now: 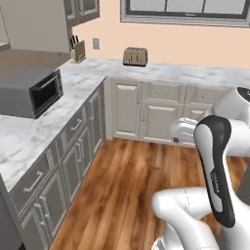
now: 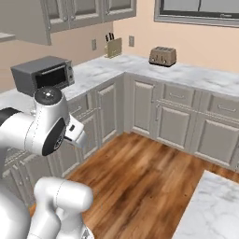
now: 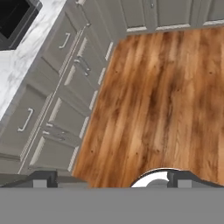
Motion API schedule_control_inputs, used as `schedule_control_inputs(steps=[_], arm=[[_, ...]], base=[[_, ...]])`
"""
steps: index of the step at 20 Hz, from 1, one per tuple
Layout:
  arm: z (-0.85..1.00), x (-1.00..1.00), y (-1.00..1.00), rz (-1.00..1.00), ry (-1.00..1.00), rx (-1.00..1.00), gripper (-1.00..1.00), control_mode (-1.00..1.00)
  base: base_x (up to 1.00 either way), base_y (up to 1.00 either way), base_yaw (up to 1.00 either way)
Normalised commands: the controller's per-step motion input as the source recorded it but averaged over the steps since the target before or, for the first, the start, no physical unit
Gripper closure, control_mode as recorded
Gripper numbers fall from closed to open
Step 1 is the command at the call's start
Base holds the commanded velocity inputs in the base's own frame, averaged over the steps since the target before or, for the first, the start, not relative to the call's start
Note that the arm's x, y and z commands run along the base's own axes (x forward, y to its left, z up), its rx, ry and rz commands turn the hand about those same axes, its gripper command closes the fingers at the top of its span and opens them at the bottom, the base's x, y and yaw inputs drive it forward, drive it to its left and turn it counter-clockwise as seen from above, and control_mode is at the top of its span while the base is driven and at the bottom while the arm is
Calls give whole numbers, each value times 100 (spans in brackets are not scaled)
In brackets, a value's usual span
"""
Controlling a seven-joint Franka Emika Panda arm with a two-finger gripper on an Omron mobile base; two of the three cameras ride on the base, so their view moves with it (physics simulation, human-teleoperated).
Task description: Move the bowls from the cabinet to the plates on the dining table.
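Claw (image 3: 111, 178) hangs over bare wood floor (image 3: 153, 96), tips well apart, holding nothing; open floor to its right, base cabinets (image 3: 61, 109) w/ drawer fronts along its left; marble counter (image 1: 29, 127) above carries microwave (image 1: 34, 93), knife block (image 1: 77, 50), toaster (image 1: 135, 56); dining table (image 2: 212, 210) corner at lower right of right base view; grey-beige wall cabinet (image 2: 88, 11) doors closed.

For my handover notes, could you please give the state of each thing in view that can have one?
Dark grey microwave oven: door shut, dark inside.
Grey-beige base cabinet doors: shut.
Short grey drawer fronts: pushed in.
Metallic toaster: slots empty.
Wooden knife block: knives in.
Robot's two-finger gripper: wide apart, empty.
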Motion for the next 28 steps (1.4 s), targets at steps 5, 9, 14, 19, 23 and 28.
schedule_control_inputs(steps=[5,9,14,19,23,28], arm=[[0,0,0,0,0,0,-100,100],[0,0,0,0,0,0,-100,100],[0,0,0,0,0,0,-100,100],[0,0,0,0,0,0,-100,100],[0,0,0,0,0,0,-100,100],[0,0,0,0,0,0,-100,100]], base=[[2,2,47],[18,0,48],[38,0,48],[35,-9,48],[7,-49,37],[0,-65,32]])
